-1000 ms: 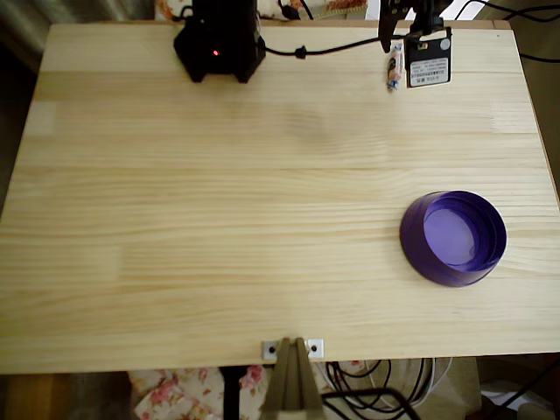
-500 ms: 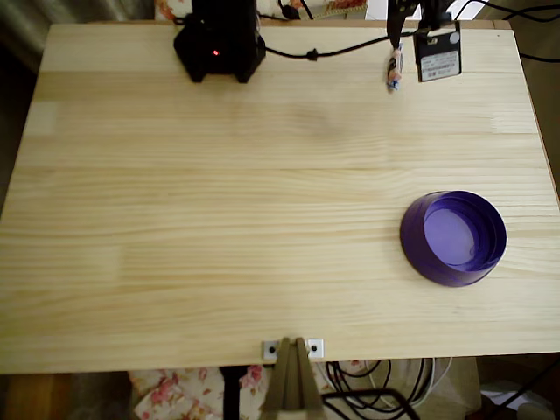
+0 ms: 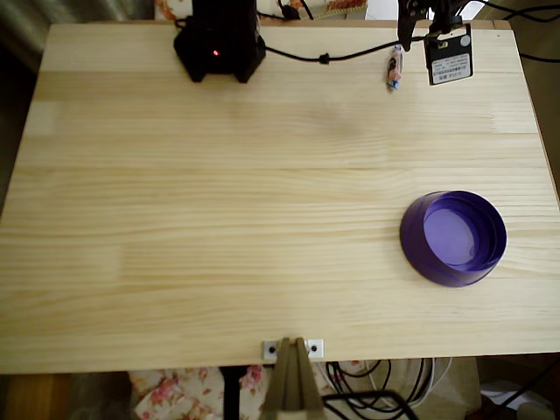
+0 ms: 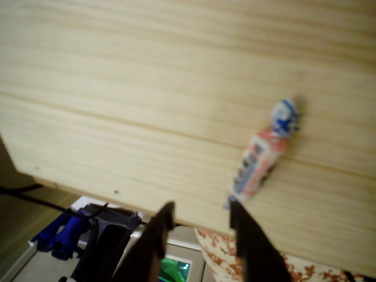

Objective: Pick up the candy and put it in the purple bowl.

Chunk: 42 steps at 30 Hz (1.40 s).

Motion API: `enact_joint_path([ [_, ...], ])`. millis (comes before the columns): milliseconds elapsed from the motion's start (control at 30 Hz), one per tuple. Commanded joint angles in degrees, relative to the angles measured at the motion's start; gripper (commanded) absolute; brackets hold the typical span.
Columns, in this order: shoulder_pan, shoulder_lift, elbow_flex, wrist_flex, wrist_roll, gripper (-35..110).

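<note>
Spanning nearly the whole overhead view, the pale wooden table (image 3: 219,201) carries everything else. The purple bowl (image 3: 453,238) sits well apart from the gripper (image 3: 409,33), toward the picture's lower right, while the gripper hangs at the table's far edge. A black arm base (image 3: 219,39) with a red light stands off to the gripper's left in that view. The candy (image 3: 395,68) lies flat on the wood just beside the gripper, not gripped. In the wrist view the gripper (image 4: 200,220) shows two dark fingers (image 4: 157,235) slightly parted with nothing between them, and the candy (image 4: 261,155) lies just past the right fingertip.
</note>
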Motion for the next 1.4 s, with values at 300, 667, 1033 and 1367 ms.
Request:
enact_joint_path([
  [300, -1.1, 1.5, 0.5, -2.2, 35.2, 16],
  [667, -1.5, 6.0, 4.6, -2.1, 35.9, 24],
  [1033, -1.3, 2.6, 4.9, -6.5, 34.9, 23],
  [1367, -0.9, 2.6, 10.1, -12.1, 35.9, 20],
])
